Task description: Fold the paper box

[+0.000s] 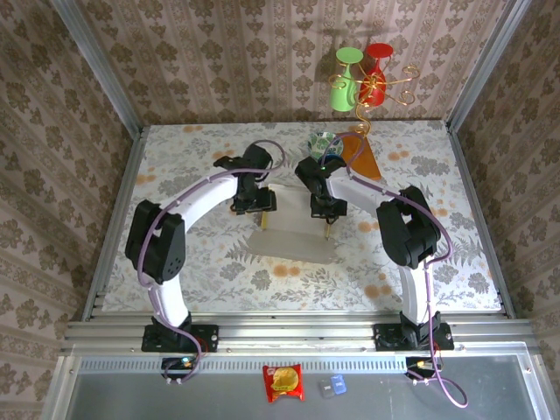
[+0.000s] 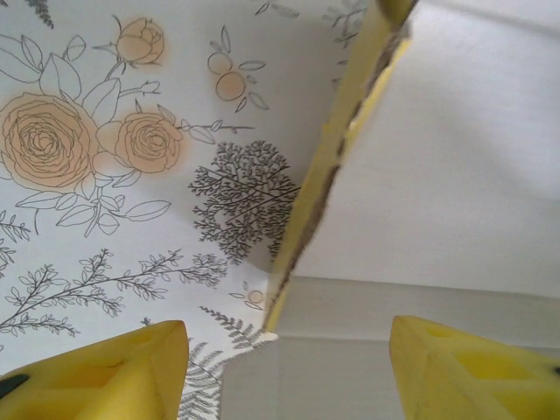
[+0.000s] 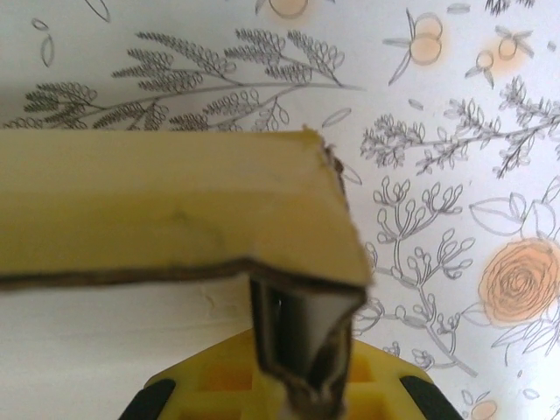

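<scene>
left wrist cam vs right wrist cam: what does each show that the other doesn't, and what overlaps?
Left wrist: the left fingers spread wide apart, the whitish inside of the paper box, and a raised yellow flap edge standing up ahead of them.
Right wrist: the box's yellow outer wall and a crumpled corner, with the right fingers apparently closed on that corner.
Both: the same box, yellow fingers at the bottom of the frame, and the floral tablecloth with orange roses.
</scene>
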